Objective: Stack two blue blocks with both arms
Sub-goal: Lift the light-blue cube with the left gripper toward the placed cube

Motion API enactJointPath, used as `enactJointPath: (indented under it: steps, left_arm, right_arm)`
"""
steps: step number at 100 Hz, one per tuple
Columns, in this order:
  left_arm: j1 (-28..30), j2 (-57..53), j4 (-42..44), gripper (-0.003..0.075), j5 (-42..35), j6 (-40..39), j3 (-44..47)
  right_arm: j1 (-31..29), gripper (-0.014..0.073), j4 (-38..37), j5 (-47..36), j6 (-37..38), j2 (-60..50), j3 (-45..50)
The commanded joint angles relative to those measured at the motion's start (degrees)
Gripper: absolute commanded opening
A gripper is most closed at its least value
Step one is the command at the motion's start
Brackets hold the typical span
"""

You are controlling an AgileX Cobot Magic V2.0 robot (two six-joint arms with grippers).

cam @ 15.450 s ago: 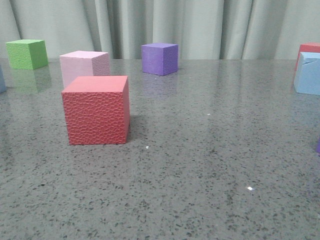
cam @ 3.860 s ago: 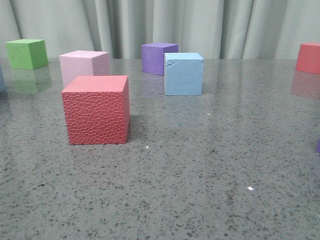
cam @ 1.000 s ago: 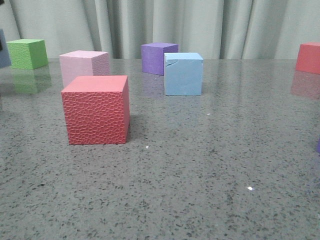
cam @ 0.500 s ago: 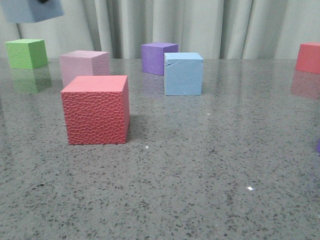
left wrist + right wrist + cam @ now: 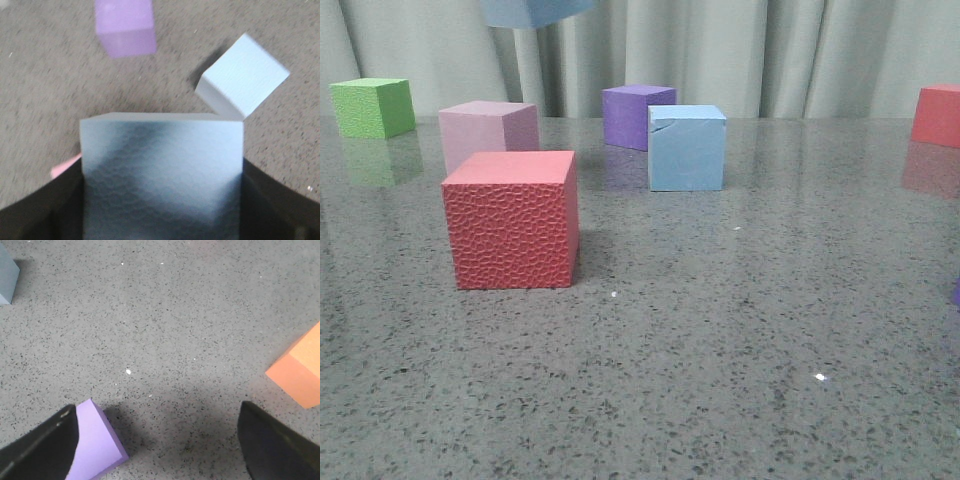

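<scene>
front view: a grey speckled stone table (image 5: 720, 350) runs back to a pale pleated curtain (image 5: 770, 50); on it stand a red dimpled cube (image 5: 510, 220) nearest the camera, a pink cube (image 5: 485, 132) just behind it, a green cube (image 5: 372, 107) at far left, a purple cube (image 5: 632, 115) at the back and a red cube (image 5: 936, 115) at far right; one blue block (image 5: 686, 147) rests on the table just in front of and right of the purple cube; the second blue block (image 5: 532, 10) hangs in the air at the top edge, only its underside showing; half a second ago it was further left, above the green cube, so it has travelled right toward the resting block; no gripper shows here.

left wrist view: the left gripper (image 5: 162, 210) pinches the second blue block (image 5: 162, 175) between its black fingers (image 5: 42, 207); below lie the resting blue block (image 5: 242, 82), the purple cube (image 5: 125, 25) and a sliver of the pink cube (image 5: 65, 169); this grip is hidden from the front view.

right wrist view: the right gripper (image 5: 157, 445) has its fingers (image 5: 40, 447) spread wide with nothing between them, above bare table; a lilac cube (image 5: 97, 447), an orange cube (image 5: 300, 372) and a grey-blue corner (image 5: 7, 275) sit nearby.
</scene>
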Motion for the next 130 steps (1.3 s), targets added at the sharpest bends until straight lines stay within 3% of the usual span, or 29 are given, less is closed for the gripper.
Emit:
enactJointPath:
  steps: [1,36,107,130]
  left_arm:
    - [-1.0,-0.4,-3.8,0.0294,-2.5,2.1,-4.9]
    - [-1.2,8.6,-12.5,0.0295,2.6,13.5,-16.5]
    - [-1.2,9.6,-14.1,0.0294,2.6,16.3,-16.5]
    - [-1.2,9.8,-19.2,0.0296,2.7,25.1,-16.5]
  right_arm:
    - [-0.4,0.0635,-0.6,-3.0,-0.6,-0.2,-1.3]
    - [-0.4,0.0635,-0.3,-3.0,-0.6,-0.2,-1.3]
    - [-0.4,0.0635,-0.3,-2.8,-0.6,-0.2,-1.3]
    - [-0.4,0.0635,-0.3,-1.7,-0.6,-0.2,-1.3]
